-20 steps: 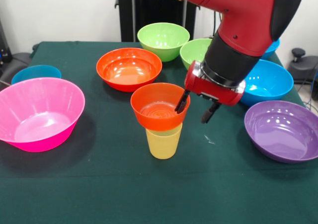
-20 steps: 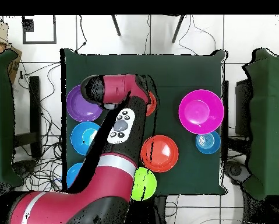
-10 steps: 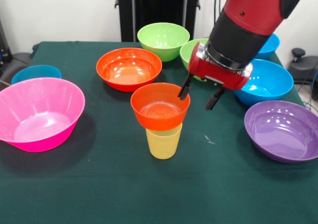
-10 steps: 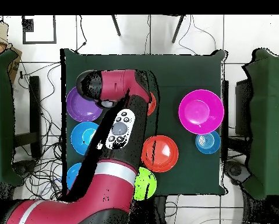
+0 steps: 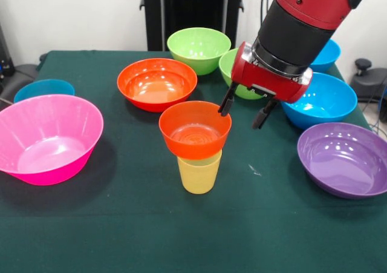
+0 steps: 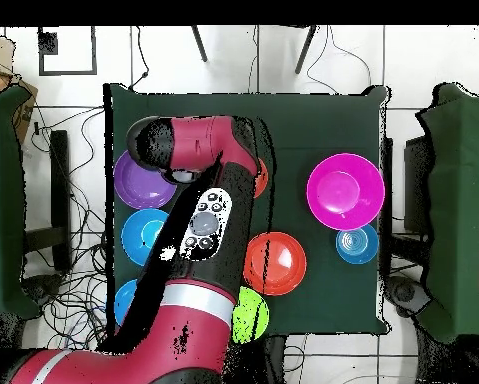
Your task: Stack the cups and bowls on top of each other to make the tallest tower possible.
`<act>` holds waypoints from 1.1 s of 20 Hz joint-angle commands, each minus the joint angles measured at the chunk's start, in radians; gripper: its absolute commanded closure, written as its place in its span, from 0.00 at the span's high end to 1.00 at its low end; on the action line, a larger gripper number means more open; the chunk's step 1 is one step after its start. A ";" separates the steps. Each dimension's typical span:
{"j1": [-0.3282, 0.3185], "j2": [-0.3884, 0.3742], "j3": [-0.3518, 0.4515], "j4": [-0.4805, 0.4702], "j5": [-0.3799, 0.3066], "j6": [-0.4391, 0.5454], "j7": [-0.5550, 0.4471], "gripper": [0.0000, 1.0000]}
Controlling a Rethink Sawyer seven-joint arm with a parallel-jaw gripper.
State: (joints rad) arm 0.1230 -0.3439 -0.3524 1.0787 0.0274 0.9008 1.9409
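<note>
1. The gripper (image 5: 243, 111) hung with its two black fingers spread and nothing between them, just above and beside the right rim of the small orange bowl (image 5: 195, 129). A second before, one finger had been dipped inside that bowl; by this moment it had lifted clear and the arm (image 5: 302, 19) had drawn upward.
2. That retreat read as a release: the small orange bowl sat on its own atop the yellow cup (image 5: 199, 173), so the first tier of the tower appeared placed.
3. The bowl perched mouth-up in the cup's opening, wider than the cup, roughly level, near the middle of the green surface (image 5: 121, 236). The cup was pale, translucent, and upright.
4. Farther out, the other bowls lay loose and apart: a larger orange bowl (image 5: 157, 83) behind the stack, two lime green bowls (image 5: 198, 49) beyond it, a big pink bowl (image 5: 47, 138) at the picture's left, a purple bowl (image 5: 343, 159) at its right, and blue bowls (image 5: 323, 98) behind the purple one.
5. Overhead, the arm hid the stack almost entirely.
</note>
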 commanded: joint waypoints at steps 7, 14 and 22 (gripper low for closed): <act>-0.020 0.030 0.095 0.047 -0.019 0.009 0.052 1.00; -0.024 0.026 0.105 0.070 -0.015 -0.019 0.055 1.00; -0.026 0.035 0.109 0.092 -0.015 -0.042 0.065 1.00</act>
State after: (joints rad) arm 0.1104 -0.3437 -0.3522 1.0801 0.0274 0.9006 1.9409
